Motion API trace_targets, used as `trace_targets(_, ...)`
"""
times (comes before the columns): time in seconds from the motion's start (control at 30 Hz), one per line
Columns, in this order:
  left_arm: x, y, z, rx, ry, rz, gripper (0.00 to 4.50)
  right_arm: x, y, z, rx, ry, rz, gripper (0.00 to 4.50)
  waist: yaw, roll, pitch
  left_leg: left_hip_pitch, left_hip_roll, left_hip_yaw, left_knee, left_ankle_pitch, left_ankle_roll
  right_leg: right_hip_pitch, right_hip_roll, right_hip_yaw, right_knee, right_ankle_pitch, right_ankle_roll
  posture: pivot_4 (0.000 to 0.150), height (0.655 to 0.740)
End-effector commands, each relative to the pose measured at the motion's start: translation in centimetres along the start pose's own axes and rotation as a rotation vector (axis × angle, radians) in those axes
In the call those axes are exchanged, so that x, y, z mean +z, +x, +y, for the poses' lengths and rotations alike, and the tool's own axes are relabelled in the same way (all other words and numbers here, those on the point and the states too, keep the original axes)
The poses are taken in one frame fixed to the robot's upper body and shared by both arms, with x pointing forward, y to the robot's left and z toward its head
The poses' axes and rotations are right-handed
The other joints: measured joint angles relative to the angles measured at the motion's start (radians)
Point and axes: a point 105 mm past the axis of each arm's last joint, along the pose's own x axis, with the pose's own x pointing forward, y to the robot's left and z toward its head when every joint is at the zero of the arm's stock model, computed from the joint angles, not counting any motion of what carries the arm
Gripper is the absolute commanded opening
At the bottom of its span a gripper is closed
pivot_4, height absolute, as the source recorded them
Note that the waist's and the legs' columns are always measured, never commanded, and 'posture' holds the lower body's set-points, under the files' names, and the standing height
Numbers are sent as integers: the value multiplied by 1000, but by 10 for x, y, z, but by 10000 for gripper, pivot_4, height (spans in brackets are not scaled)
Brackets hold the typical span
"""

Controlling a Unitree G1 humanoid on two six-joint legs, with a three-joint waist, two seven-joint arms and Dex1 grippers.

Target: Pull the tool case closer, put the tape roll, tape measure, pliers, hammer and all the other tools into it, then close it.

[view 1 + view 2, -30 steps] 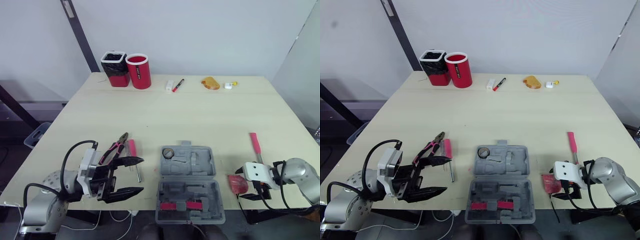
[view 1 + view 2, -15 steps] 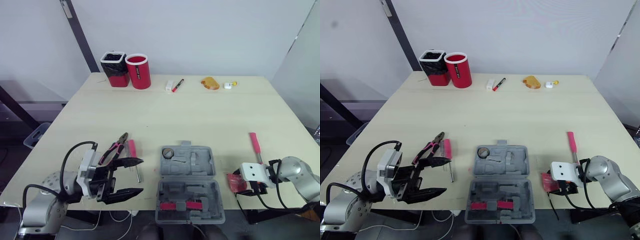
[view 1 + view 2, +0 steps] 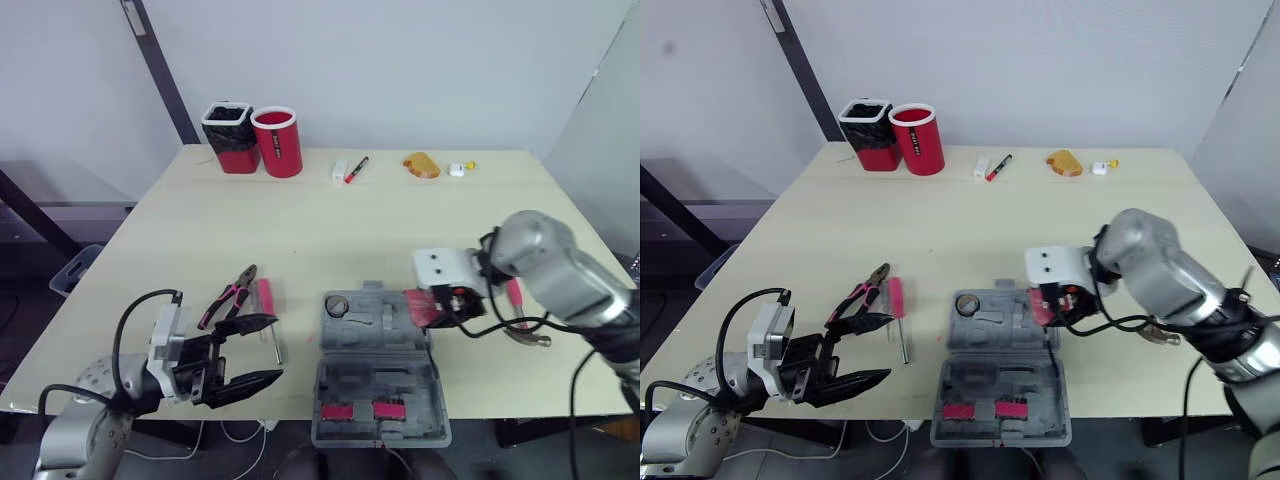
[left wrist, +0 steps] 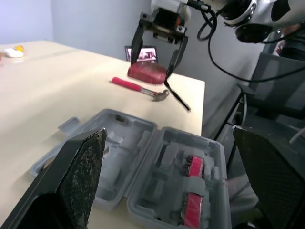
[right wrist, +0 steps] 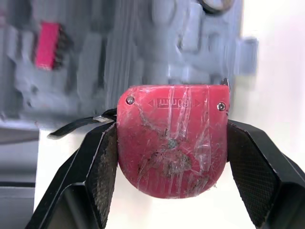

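The grey tool case [image 3: 378, 372] lies open near the table's front edge, with the tape roll [image 3: 337, 305] in its far left corner and red parts in the near half. My right gripper [image 5: 171, 191] is shut on the red tape measure [image 5: 170, 142], holding it over the case's far right edge [image 3: 423, 306]. The pink-handled hammer [image 4: 141, 88] lies right of the case, partly behind my right arm. Pliers [image 3: 228, 295] and a pink-handled tool [image 3: 267, 312] lie left of the case. My left gripper [image 3: 262, 350] hovers open just in front of them.
At the table's far edge stand a red cup [image 3: 279, 142] and a black-and-red container [image 3: 230, 138]. A marker [image 3: 356, 170], a white piece [image 3: 339, 170], an orange object [image 3: 421, 165] and a small white item [image 3: 458, 170] lie along the back.
My right gripper has lifted the tape measure from the front right of the table and carried it left to the case's far right edge. The left gripper has barely moved.
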Motion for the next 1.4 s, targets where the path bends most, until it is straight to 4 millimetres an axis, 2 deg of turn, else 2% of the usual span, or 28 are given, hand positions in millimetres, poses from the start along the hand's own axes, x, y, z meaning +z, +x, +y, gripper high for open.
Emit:
trace_targets(0.03,7,-1,0,13,42,-14,45000,-5,1,-11,-32,21,82,28088,3,0,0,0,0,0,0,0,0,0,0,0,0,0,0,1500,7400)
trace_targets(0.27,3,-7,2,74,39,-14,45000,-16,41,-27,-3,86,207,28088,-10,0,0,0,0,3,0,0,0,0,1,-1,1,0,0,1500,7400)
trace_targets(0.5,2,-7,3,81,43,-11,45000,-19,61,-40,-7,125,233,28088,-5,0,0,0,0,4,0,0,0,0,2,-1,3,0,0,1500,7400)
trace_targets(0.8,3,-6,4,83,45,-10,45000,-13,75,-44,-12,141,213,28088,-7,0,0,1,0,4,0,0,0,0,2,-1,4,0,0,1500,7400)
trace_targets(0.9,3,-5,4,81,45,-12,45000,-13,76,-47,-21,124,209,28088,-7,0,0,1,0,4,0,0,0,0,2,-1,5,0,0,1500,7400)
trace_targets(0.97,3,-4,3,79,44,-12,45000,-13,76,-49,-27,114,207,38378,-7,0,0,1,0,4,0,0,0,0,2,-1,4,0,0,1500,7400)
trace_targets(1.03,3,-4,3,77,43,-13,45000,-12,74,-51,-40,113,201,44190,-7,0,0,1,0,4,0,0,0,0,2,-1,5,0,0,1500,7400)
trace_targets(1.27,3,-1,3,74,42,-20,45000,-8,44,-50,-117,93,95,44190,-4,0,0,0,0,4,0,0,0,0,1,-1,4,0,0,1500,7400)
trace_targets(1.3,4,0,3,73,42,-24,45000,0,40,-46,-121,163,-24,44190,-3,-1,0,1,0,4,0,0,0,0,1,-1,4,0,0,1500,7400)
trace_targets(1.4,4,1,3,71,41,-31,45000,3,27,-38,-166,213,-339,44190,-1,-1,-1,0,0,3,0,0,0,0,2,-2,3,0,0,1500,7400)
